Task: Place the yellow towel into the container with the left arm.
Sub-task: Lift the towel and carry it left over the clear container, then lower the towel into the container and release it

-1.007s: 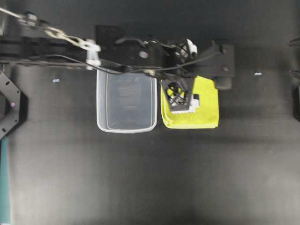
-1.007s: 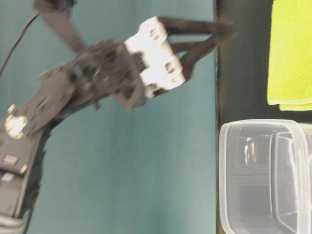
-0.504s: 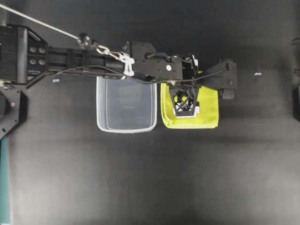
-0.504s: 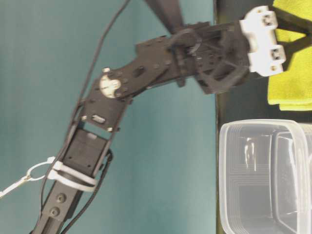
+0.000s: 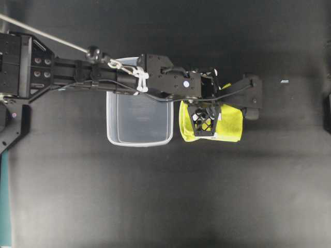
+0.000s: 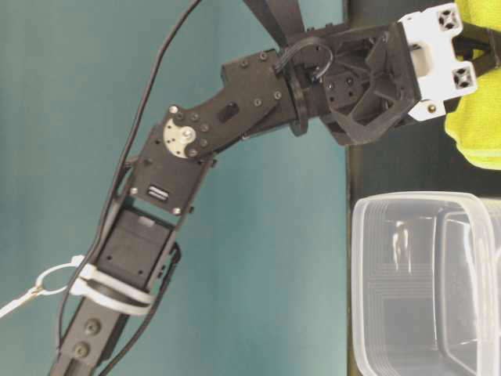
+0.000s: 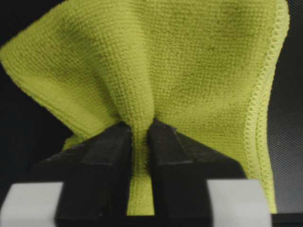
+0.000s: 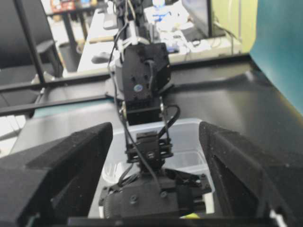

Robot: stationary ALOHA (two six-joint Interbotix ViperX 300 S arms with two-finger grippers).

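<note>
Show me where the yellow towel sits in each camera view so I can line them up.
Overhead: yellow towel, right of centre, bunched beside the container.
Table-level: top right corner, above the container.
Left wrist: fills the frame, a fold pinched in the left end effector.
Right wrist: only a sliver at the bottom edge, mostly hidden.
Shared landmark: the container, except in the left wrist view.

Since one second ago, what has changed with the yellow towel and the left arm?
The left end effector came down onto the yellow towel, closed on a fold near its middle, and the cloth, flat before, is now bunched up and gathered toward the pinch. The left arm moved lower over the container. The container stayed in place and holds nothing. The right end effector stays open.
</note>
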